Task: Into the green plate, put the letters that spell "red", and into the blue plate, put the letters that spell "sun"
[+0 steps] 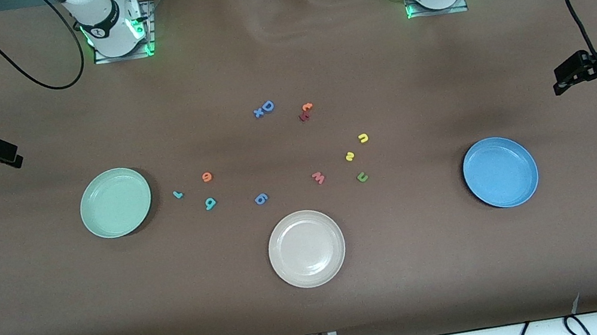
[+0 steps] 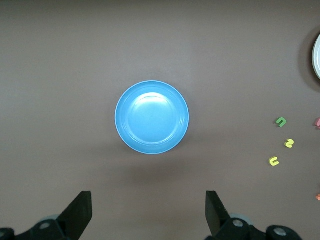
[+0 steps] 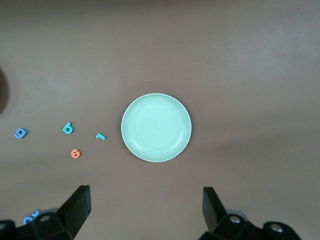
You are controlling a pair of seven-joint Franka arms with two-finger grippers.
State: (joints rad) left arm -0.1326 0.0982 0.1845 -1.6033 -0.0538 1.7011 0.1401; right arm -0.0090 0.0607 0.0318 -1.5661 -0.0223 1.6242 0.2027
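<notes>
The mint green plate [image 1: 115, 202] [image 3: 156, 127] lies toward the right arm's end. Beside it are the teal r [image 1: 177, 194] [image 3: 100, 136], orange e [image 1: 206, 177] [image 3: 75, 153] and teal d [image 1: 210, 204] [image 3: 68, 128]. The blue plate [image 1: 500, 171] [image 2: 152, 117] lies toward the left arm's end, with the yellow n [image 1: 363, 138] [image 2: 273, 161], yellow s [image 1: 350, 156] [image 2: 289, 143] and green u [image 1: 362, 177] [image 2: 281, 121] loose on the table between it and the middle. My right gripper [image 1: 8, 156] [image 3: 146, 212] hangs open and empty over bare table beside the green plate. My left gripper [image 1: 563, 81] [image 2: 148, 215] hangs open and empty beside the blue plate.
A cream-white plate [image 1: 306, 248] sits mid-table, nearest the front camera. Stray letters lie around the middle: a blue 6-like one [image 1: 261, 199], a pinkish m [image 1: 318, 177], a larger blue D [image 1: 267, 106], a small orange c [image 1: 307, 107].
</notes>
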